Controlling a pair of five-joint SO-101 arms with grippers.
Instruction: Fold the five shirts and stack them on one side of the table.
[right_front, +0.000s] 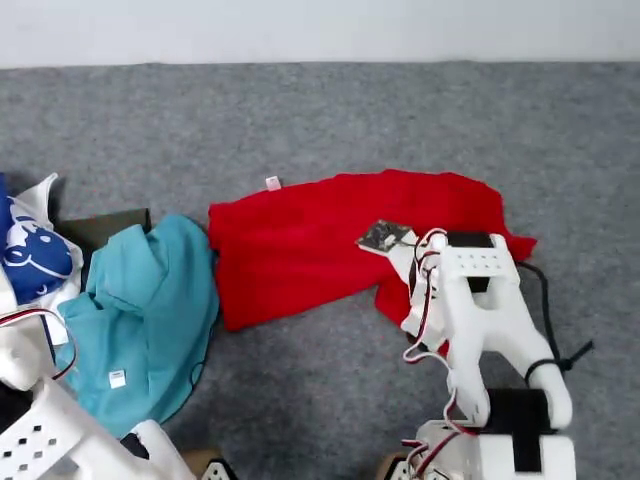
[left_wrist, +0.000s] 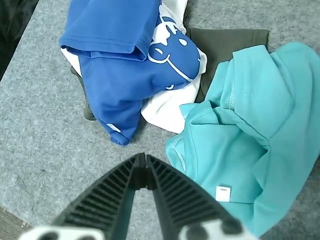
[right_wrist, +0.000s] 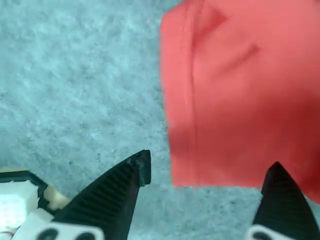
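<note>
A red shirt (right_front: 330, 240) lies spread across the middle of the grey table, partly folded. My right arm (right_front: 470, 290) hangs over its near right corner. My right gripper (right_wrist: 207, 172) is open, its jaws on either side of the red shirt's hem (right_wrist: 235, 100), just above the cloth. At the left lie a crumpled teal shirt (right_front: 150, 310), a blue and white shirt (right_front: 30, 255) and a dark olive one (right_front: 105, 228) under them. My left gripper (left_wrist: 145, 161) is shut and empty, hovering over bare table beside the teal shirt (left_wrist: 250, 130) and the blue shirt (left_wrist: 120, 65).
The grey felt table (right_front: 320, 130) runs to a white wall at the back. My left arm (right_front: 40, 430) takes up the near left corner. A dark olive shirt (left_wrist: 225, 42) shows between the blue and teal ones.
</note>
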